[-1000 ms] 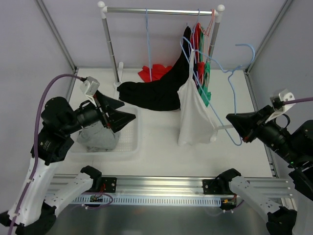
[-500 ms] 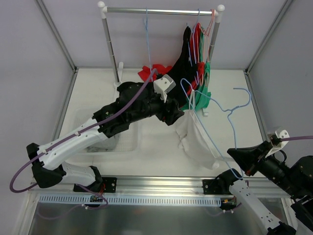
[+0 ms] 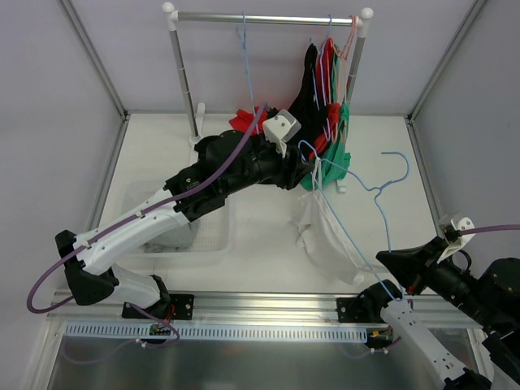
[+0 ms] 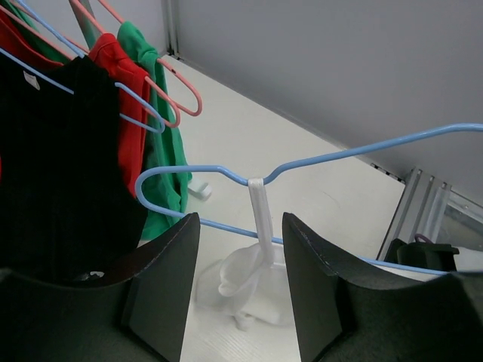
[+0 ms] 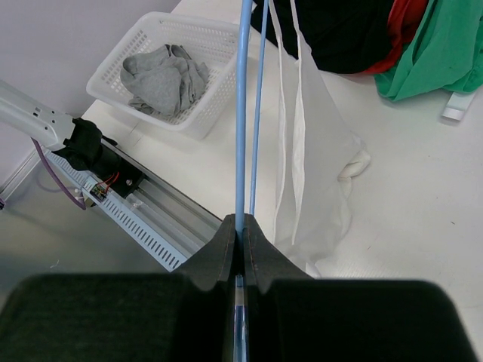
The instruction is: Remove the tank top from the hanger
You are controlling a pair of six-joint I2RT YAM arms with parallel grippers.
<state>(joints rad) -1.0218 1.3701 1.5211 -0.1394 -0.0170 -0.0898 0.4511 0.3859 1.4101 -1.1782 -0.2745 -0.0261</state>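
Right gripper (image 5: 241, 224) pinches hanger (image 5: 241, 113); left gripper (image 4: 241, 226) parted around tank top (image 4: 246, 276) strap, apparently clear.

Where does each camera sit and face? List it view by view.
Top: fixed above and behind, looking down at the table and rack; left arm and right arm show.
Left wrist: on the left arm, facing the hanger; left claw open around the tank top strap.
Right wrist: on the right arm, looking along the hanger toward the basket; right claw grips the hanger.
All three share hanger and tank top.
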